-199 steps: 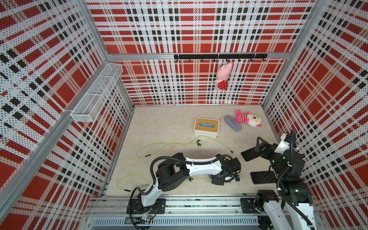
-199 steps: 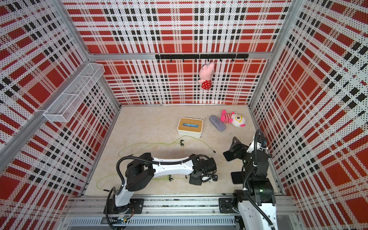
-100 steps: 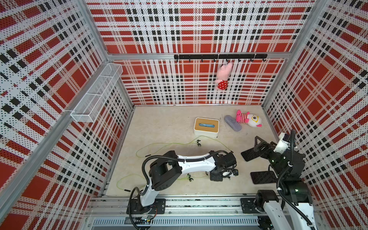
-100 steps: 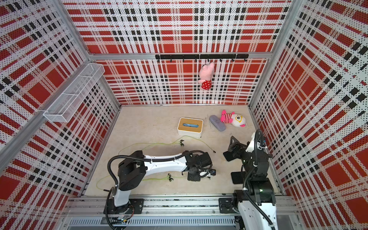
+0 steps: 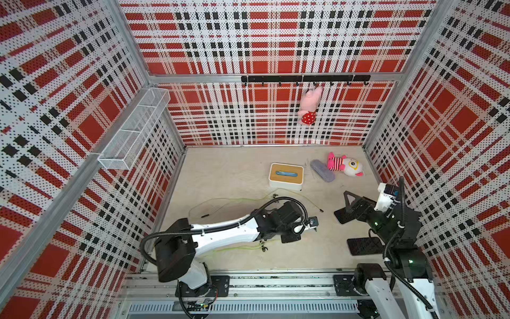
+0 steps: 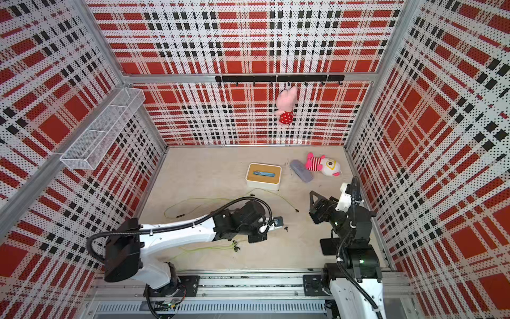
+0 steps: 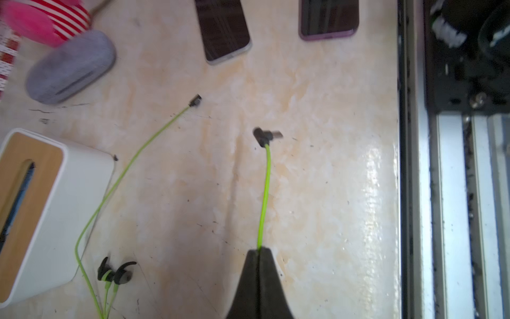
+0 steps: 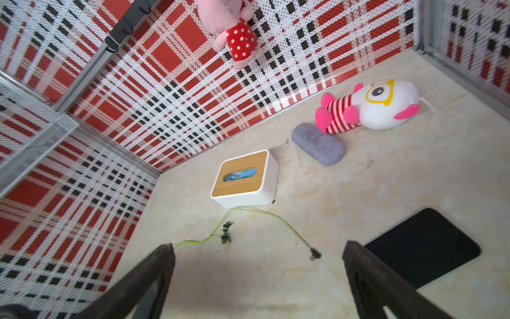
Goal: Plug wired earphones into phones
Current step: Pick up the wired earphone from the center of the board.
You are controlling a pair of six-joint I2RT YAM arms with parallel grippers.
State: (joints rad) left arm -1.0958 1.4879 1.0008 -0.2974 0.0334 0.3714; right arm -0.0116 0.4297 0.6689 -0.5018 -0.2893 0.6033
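My left gripper point(image 7: 259, 250) is shut on the yellow-green cable of one set of wired earphones point(image 7: 265, 193). Its dark plug point(image 7: 266, 135) hangs ahead of the fingertips, above the tabletop. This set's earbuds point(image 5: 263, 245) lie under my left arm. The other earphones point(image 5: 220, 200) lie loose, with earbuds point(image 7: 116, 272) by the white box and plug point(image 7: 195, 100) pointing at the phones. Two phones lie flat: one with a light edge point(image 7: 223, 27) and one in a purple case point(image 7: 328, 19). My right gripper point(image 8: 259, 247) is open and holds nothing, hovering beside the far phone point(image 8: 422, 248).
A white box with a wooden lid point(image 5: 286, 176), a grey fabric case point(image 5: 322, 170) and a striped plush toy point(image 5: 346, 165) sit at the back. A pink plush point(image 5: 309, 106) hangs from the hook rail. A wire basket point(image 5: 135, 129) is on the left wall.
My left arm's shoulder and elbow have swung left, and the gripper with the cable has risen and drawn slightly away from the front. The right gripper has shifted a little left.
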